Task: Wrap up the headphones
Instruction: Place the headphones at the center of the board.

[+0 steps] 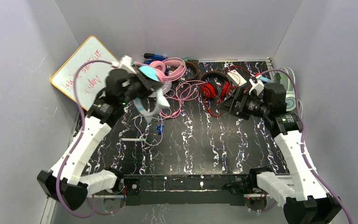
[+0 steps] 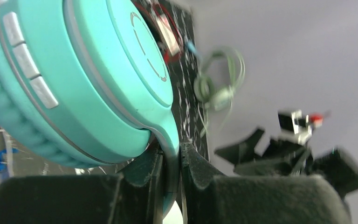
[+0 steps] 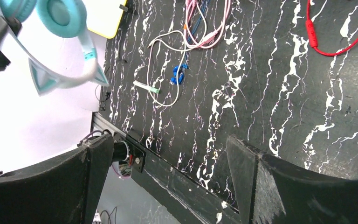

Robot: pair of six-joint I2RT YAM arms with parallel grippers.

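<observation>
Teal headphones point(image 1: 148, 73) held above the counter point(image 1: 205, 149), just right of the whiteboard point(image 1: 81, 70). Left fingers point(image 2: 144, 172) clamp the band beside a cup. Right fingers point(image 3: 247, 163) wide, empty. Step looks like pickup. Next, probably set the headphones down on the counter.

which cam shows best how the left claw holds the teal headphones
Left wrist: close up, the left claw is shut on the teal headphones at the band under the earcup. Top external shows them small; right wrist catches just cups and headband in its corner.
</observation>
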